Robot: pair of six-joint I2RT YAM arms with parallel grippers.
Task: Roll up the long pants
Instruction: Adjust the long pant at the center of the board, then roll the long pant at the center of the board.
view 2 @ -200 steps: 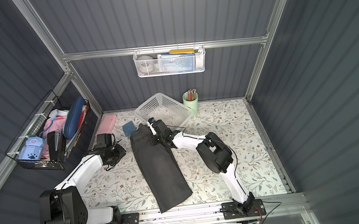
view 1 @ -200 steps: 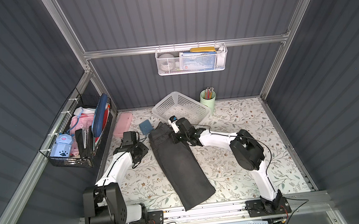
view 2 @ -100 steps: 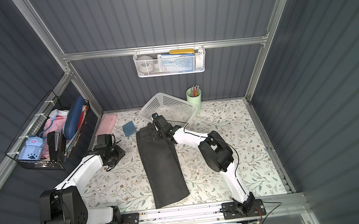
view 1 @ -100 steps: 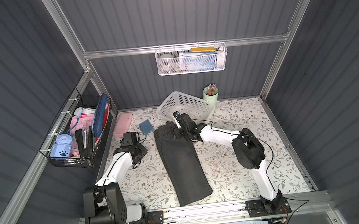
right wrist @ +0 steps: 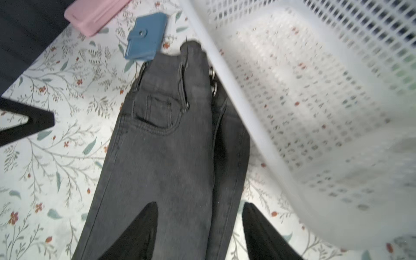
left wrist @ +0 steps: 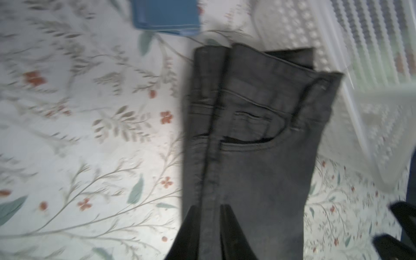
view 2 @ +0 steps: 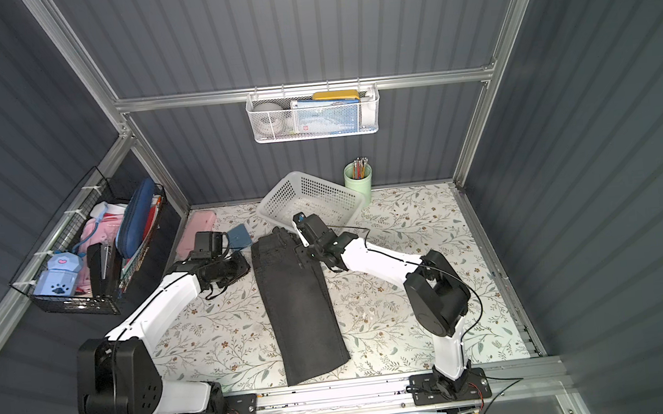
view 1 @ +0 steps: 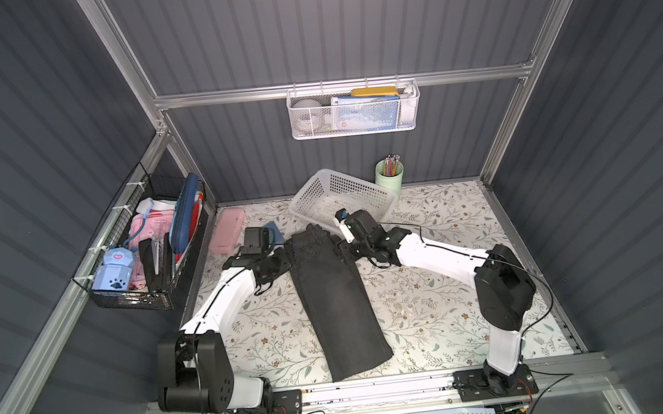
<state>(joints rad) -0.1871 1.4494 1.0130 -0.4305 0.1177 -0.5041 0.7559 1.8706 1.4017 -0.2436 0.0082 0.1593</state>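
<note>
The dark charcoal denim long pants [view 1: 338, 297] lie stretched out mid-frame. Right tool [right wrist: 200, 203] is open over them. The left tool [left wrist: 209, 206] straddles the seam, can't tell if it's gripping.

The long pants [view 1: 335, 297] are dark charcoal denim, folded lengthwise with one leg over the other into a long narrow strip. They lie flat and unrolled, slightly slanted, on the floral surface [view 1: 433, 309]. The waist end, with belt loops, metal rivets and a curved stitched pocket holding a small inner pocket, is the far end, right against the rim of the white basket [view 1: 309, 195]; the hems reach the surface's near edge.
</note>
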